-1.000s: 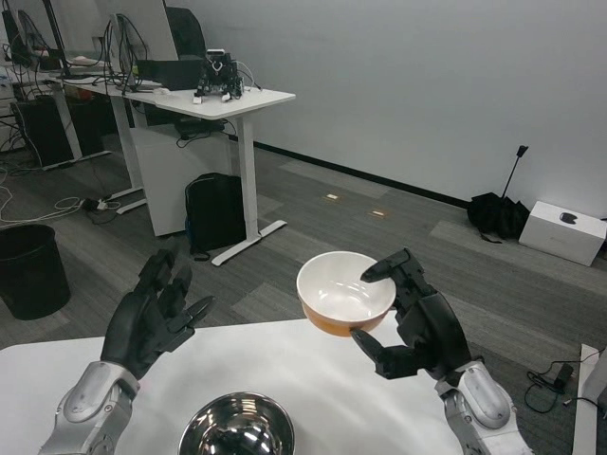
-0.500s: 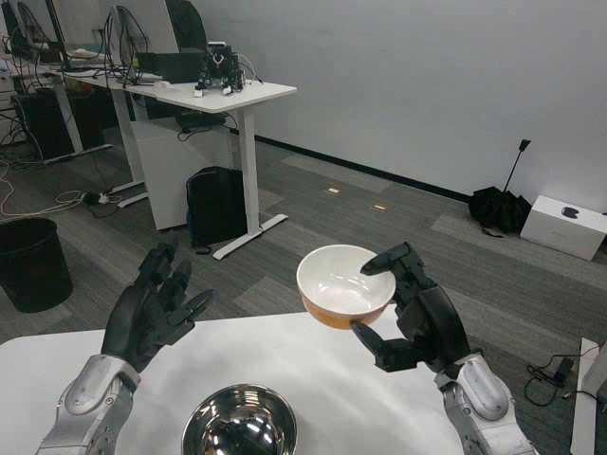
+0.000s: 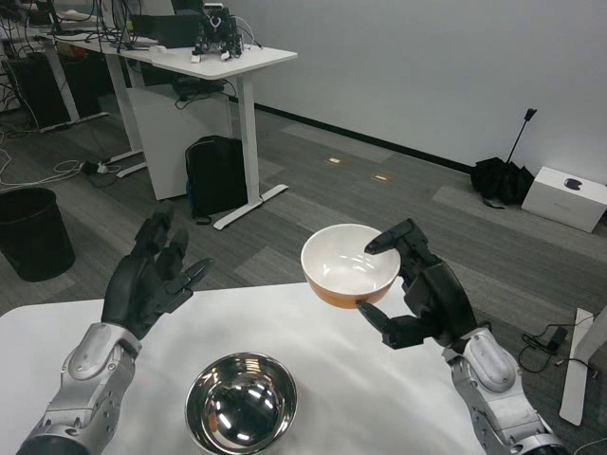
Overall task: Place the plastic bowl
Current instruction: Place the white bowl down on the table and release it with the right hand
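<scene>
Two bowls are in front of you. Nearest, at the bottom centre of the frame, a shiny round steel bowl (image 3: 241,404) sits on the white tabletop (image 3: 351,389). Right of centre, your right hand (image 3: 422,292) holds the plastic bowl (image 3: 350,264), white inside and orange outside, above the tabletop's far edge, fingers clamped on its rim and underside. At left, your left hand (image 3: 147,282) hovers empty, fingers apart. Farther off, upper left, stands a white desk (image 3: 213,64).
</scene>
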